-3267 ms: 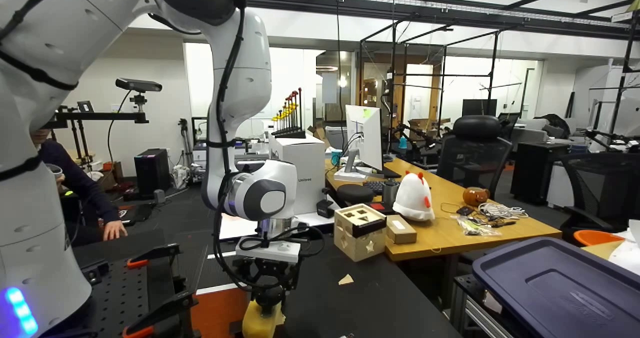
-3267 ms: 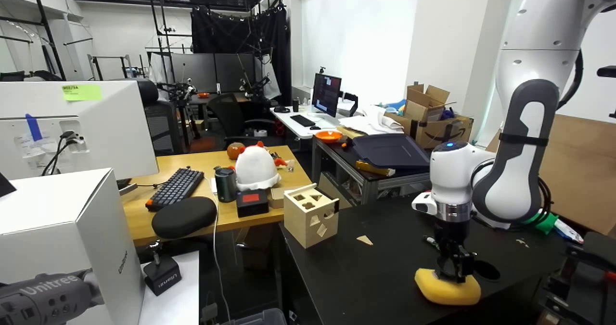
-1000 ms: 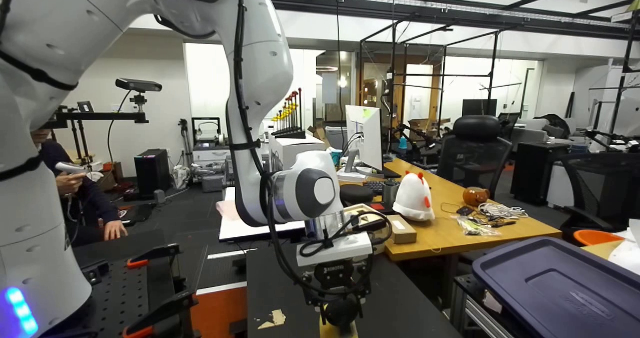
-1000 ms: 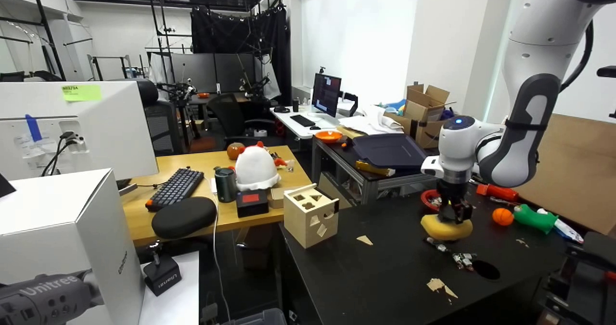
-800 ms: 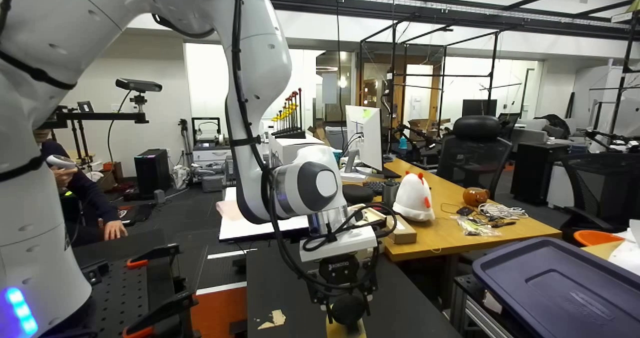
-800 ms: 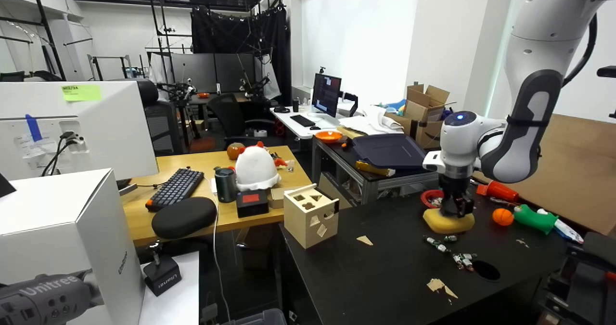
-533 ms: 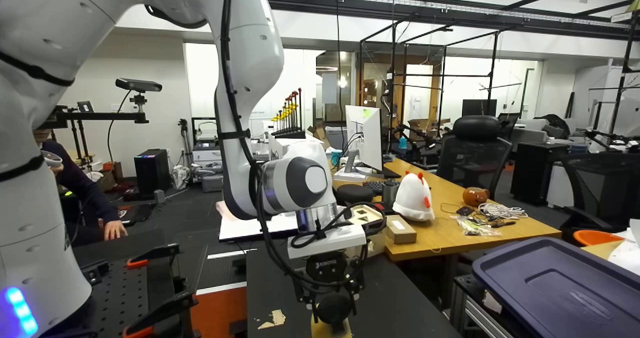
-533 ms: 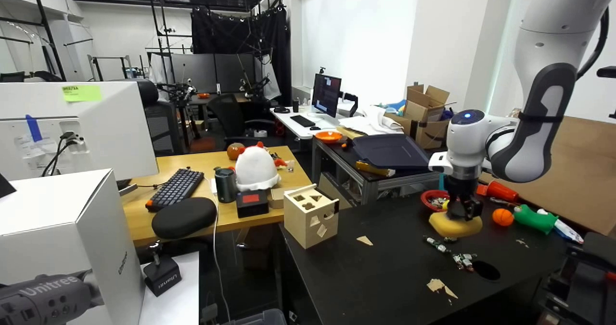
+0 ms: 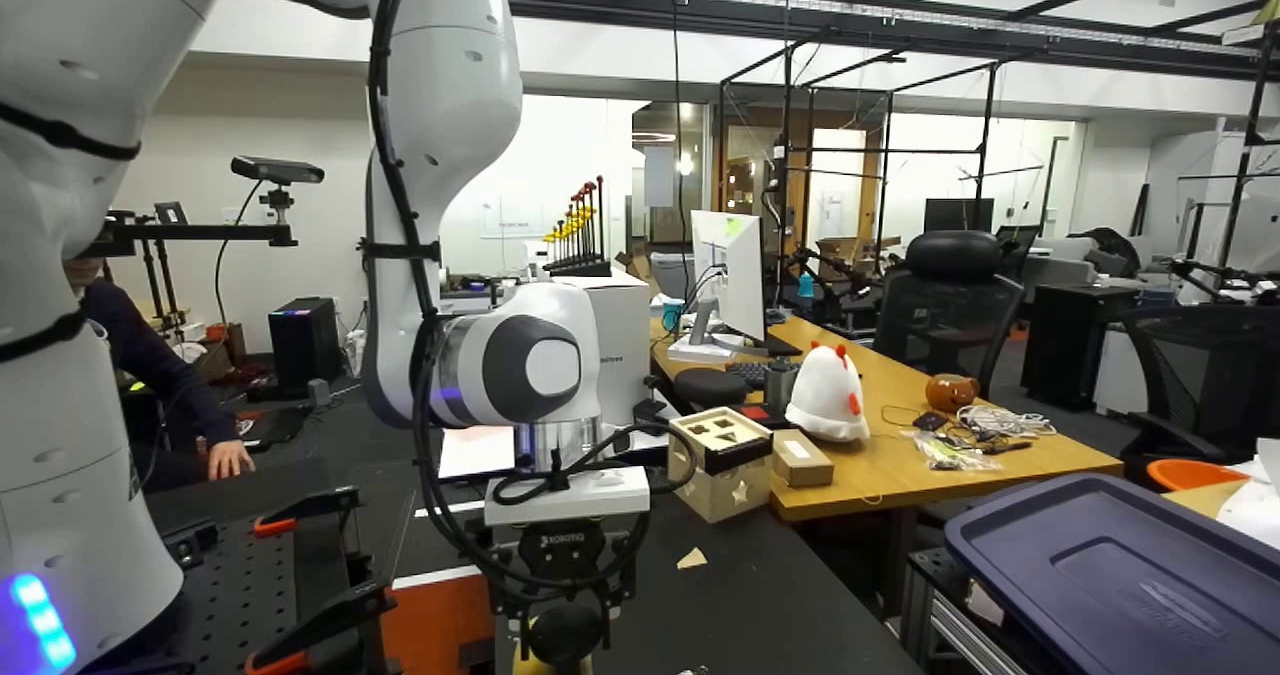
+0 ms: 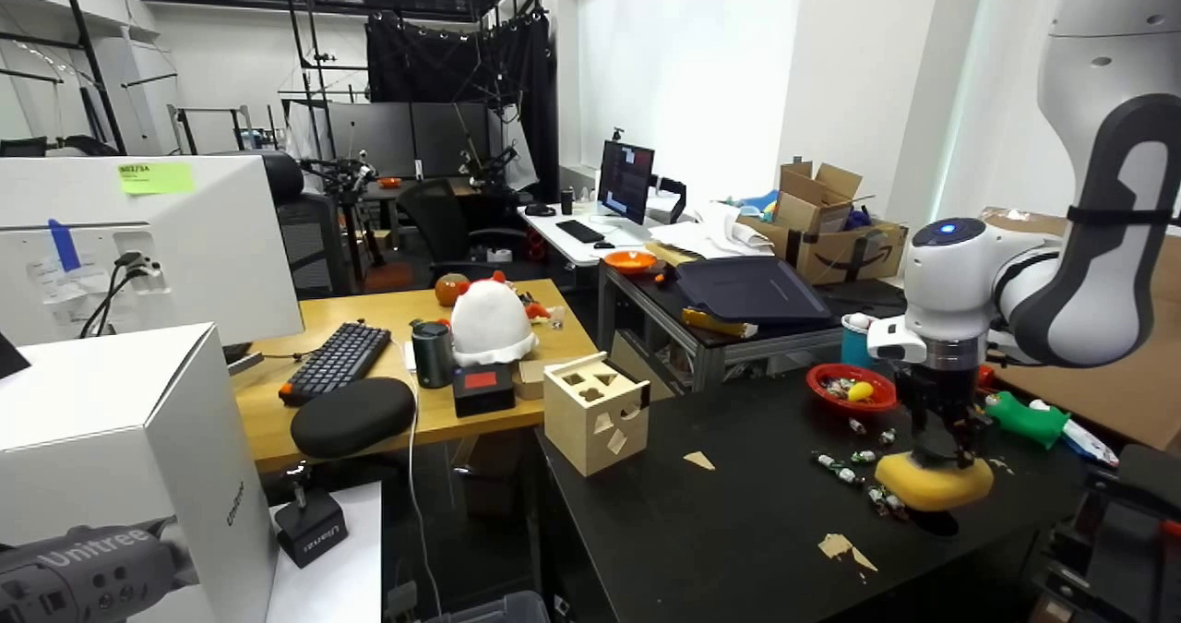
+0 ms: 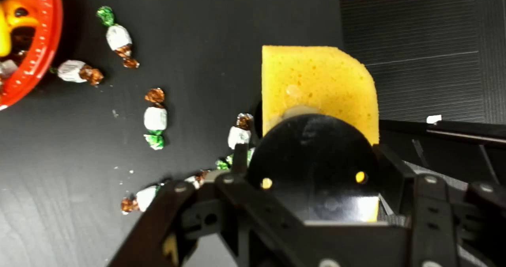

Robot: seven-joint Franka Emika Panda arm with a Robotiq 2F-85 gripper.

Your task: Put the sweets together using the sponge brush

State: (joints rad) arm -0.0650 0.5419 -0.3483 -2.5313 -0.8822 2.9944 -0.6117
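The hand [image 11: 313, 160] is clamped on the round black handle [image 11: 312, 140] of the sponge brush [image 11: 320, 85], its fingers [image 11: 239, 160] standing apart by the handle's width. The brush sits right of centre in the wrist view; its yellow foam [image 10: 936, 483] shows at the lower right in an exterior view, held clear of the counter [image 11: 59, 156]. The foil-wrapped sweets [image 11: 155, 118] lie scattered from upper left to centre in the wrist view, two near the red bowl [image 11: 49, 41]. The brush should be light, its foam soft and yielding, so the stiffer handle, gripped across the sides, is the place to hold. The sweets look light and firm; their slick wrappers will probably slide readily, but thin twisted ends could snag beneath the foam.
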